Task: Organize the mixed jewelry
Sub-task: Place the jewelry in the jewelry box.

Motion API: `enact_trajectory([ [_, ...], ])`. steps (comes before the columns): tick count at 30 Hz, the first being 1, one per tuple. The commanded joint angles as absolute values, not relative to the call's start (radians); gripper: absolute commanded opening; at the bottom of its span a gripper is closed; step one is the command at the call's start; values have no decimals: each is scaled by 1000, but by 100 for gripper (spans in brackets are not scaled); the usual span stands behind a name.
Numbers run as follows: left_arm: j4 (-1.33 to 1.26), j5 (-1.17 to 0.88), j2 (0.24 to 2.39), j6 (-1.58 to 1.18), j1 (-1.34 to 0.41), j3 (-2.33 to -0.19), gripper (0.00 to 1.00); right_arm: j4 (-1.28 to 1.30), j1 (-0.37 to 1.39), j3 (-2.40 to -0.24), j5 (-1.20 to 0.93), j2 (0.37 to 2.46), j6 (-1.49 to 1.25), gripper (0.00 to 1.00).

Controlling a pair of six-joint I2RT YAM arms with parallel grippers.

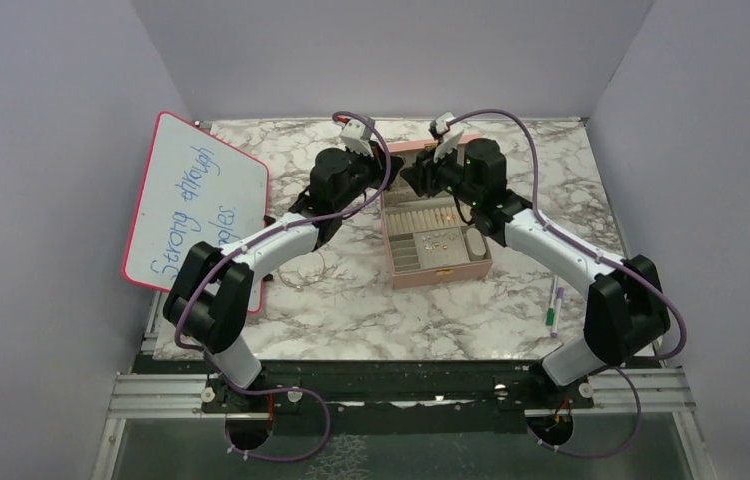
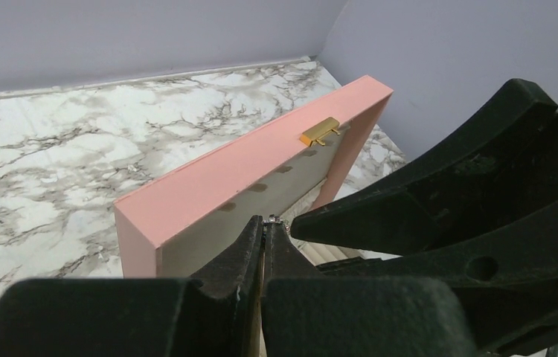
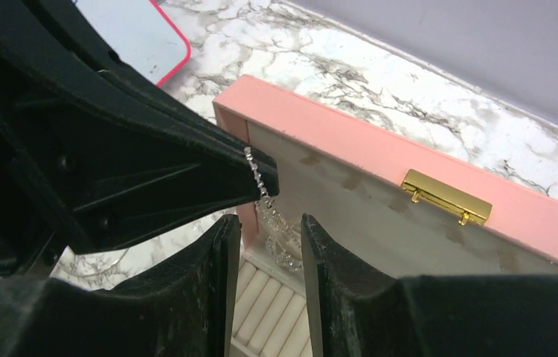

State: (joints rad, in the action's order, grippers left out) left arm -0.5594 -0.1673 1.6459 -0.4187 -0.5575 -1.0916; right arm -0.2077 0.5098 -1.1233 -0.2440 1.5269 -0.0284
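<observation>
The pink jewelry box (image 1: 451, 272) stands open mid-table, its lid (image 2: 209, 182) upright at the back with a gold clasp (image 3: 446, 197). Several tiny gold and silver pieces (image 1: 438, 238) lie in its compartments. My left gripper (image 2: 263, 227) is shut on a sparkly silver chain (image 3: 270, 216), which hangs from its tips above the box's cream ring rolls (image 3: 268, 305). My right gripper (image 3: 267, 242) is open, and the hanging chain dangles between its fingers without touching them. In the top view both grippers meet over the box's back left corner (image 1: 406, 178). A thin silver hoop (image 1: 313, 270) lies on the table left of the box.
A red-framed whiteboard (image 1: 196, 200) with blue writing leans at the left. A green-and-white marker pen (image 1: 554, 303) lies on the marble table (image 1: 351, 310) at the right, by the right arm. Grey walls close in the back and both sides.
</observation>
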Motion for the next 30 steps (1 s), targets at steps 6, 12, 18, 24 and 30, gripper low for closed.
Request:
enact_trajectory([
  [6, -600, -201, 1607, -439, -551, -1088, 0, -375, 505, -1101, -187, 1623, -9, 37],
  [12, -600, -194, 1603, -440, -549, -1083, 0, -415, 505, -1063, -163, 1628, -9, 28],
  [18, -600, -180, 1602, -443, -547, -1076, 0, -451, 505, -1027, -162, 1621, -17, 13],
  [24, -596, -134, 1587, -446, -543, -1054, 0, -432, 505, -1062, -70, 1621, -60, 1],
  [30, -569, -51, 1589, -448, -541, -1039, 0, -310, 505, -1162, -8, 1635, -95, 1],
])
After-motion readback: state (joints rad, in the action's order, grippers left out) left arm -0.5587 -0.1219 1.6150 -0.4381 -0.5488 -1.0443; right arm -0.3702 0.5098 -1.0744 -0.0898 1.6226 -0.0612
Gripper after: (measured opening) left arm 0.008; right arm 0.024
